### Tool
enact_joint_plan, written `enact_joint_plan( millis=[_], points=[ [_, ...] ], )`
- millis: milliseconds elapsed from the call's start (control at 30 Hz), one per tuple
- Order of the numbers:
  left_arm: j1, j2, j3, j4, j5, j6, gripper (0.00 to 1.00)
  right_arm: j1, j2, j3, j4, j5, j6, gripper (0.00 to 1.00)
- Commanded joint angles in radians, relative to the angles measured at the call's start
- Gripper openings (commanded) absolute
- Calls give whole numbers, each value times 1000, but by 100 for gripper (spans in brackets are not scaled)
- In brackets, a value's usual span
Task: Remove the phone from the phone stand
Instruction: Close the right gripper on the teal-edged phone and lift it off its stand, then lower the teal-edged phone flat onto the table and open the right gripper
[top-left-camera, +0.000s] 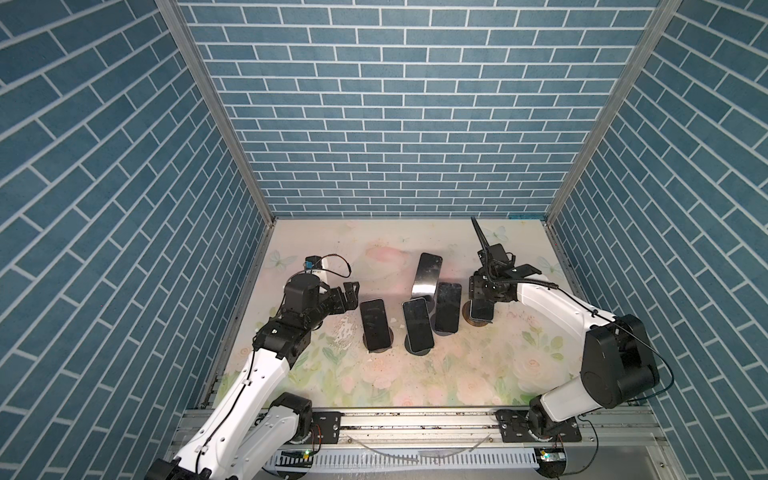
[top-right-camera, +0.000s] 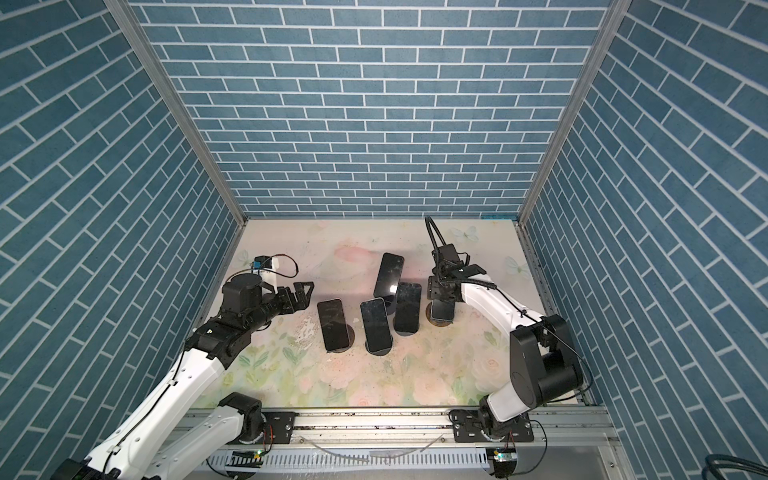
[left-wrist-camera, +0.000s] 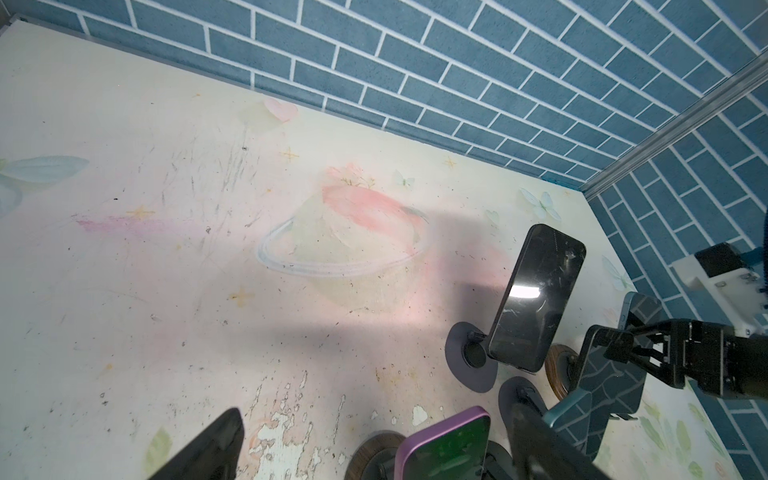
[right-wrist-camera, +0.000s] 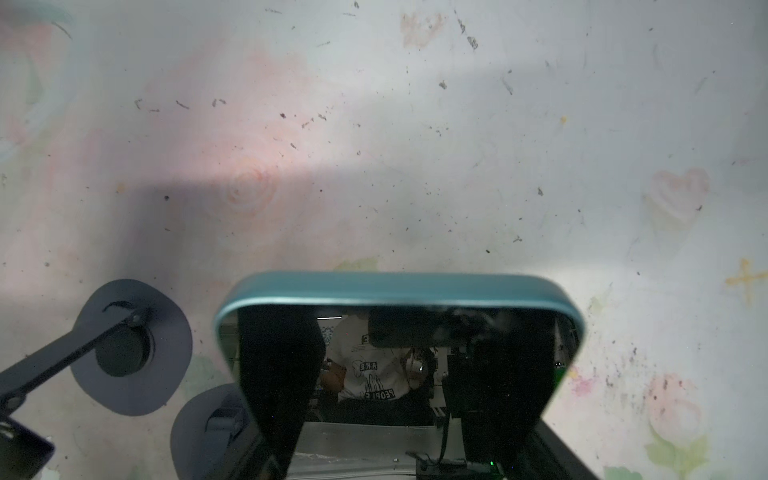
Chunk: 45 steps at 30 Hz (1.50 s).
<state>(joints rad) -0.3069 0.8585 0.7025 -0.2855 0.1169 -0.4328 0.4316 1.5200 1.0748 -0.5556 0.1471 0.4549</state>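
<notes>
The phone (top-left-camera: 481, 309) with a teal rim (right-wrist-camera: 399, 286) leans on the rightmost phone stand, whose round wooden base (top-left-camera: 478, 322) rests on the floral mat. My right gripper (top-left-camera: 484, 297) comes down on it from above. In the right wrist view the right gripper (right-wrist-camera: 395, 332) has its dark fingers (right-wrist-camera: 278, 374) pressed against the phone's upper part. Both top views show the phone (top-right-camera: 441, 311) still sitting on the stand base (top-right-camera: 440, 322). My left gripper (top-left-camera: 351, 293) hangs open to the left of the phone row and touches nothing. Its fingers (left-wrist-camera: 208, 449) frame a peeled patch of mat and a purple-rimmed phone.
Other dark phones stand on stands in the middle: a purple-rimmed one (top-left-camera: 376, 324), one (top-left-camera: 417, 324) beside it, one (top-left-camera: 448, 306) close to the held phone, and a taller one (top-left-camera: 427, 274) behind. A peeled white patch (top-left-camera: 345, 330) marks the mat. Brick walls enclose three sides.
</notes>
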Motion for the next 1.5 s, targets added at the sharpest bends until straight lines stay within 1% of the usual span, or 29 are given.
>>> enact_joint_plan(
  millis=[0, 100, 200, 333, 467, 633, 733, 933, 1067, 1200, 1467],
  points=[
    [-11, 7, 31, 3, -7, 16, 100, 6, -77, 88, -12, 26, -18, 42],
    [-20, 15, 39, -3, 0, 33, 100, 4, -112, 107, -28, 63, -33, 42],
    [-40, 22, 50, -17, -14, 53, 100, 1, -134, 128, -51, 133, -53, 42],
    [-58, 24, 52, -18, -22, 62, 100, -29, -139, 139, -84, 195, -76, 42],
    [-60, 22, 48, -25, -26, 66, 100, -98, -141, 117, -97, 185, -69, 42],
    [-61, 15, 51, -44, -37, 69, 100, -218, -146, 37, -73, 143, -55, 42],
    [-61, 15, 48, -47, -42, 69, 100, -258, -131, -15, -45, 134, -60, 43],
    [-62, 17, 42, -40, -42, 65, 100, -277, -44, -66, 31, 112, -93, 46],
    [-62, 16, 43, -44, -42, 65, 100, -278, 23, -63, 72, 105, -127, 47],
    [-64, 11, 41, -49, -48, 64, 100, -280, 98, -28, 90, 88, -170, 49],
    [-66, -5, 38, -60, -63, 61, 100, -280, 255, 93, 73, 51, -264, 55]
  ],
)
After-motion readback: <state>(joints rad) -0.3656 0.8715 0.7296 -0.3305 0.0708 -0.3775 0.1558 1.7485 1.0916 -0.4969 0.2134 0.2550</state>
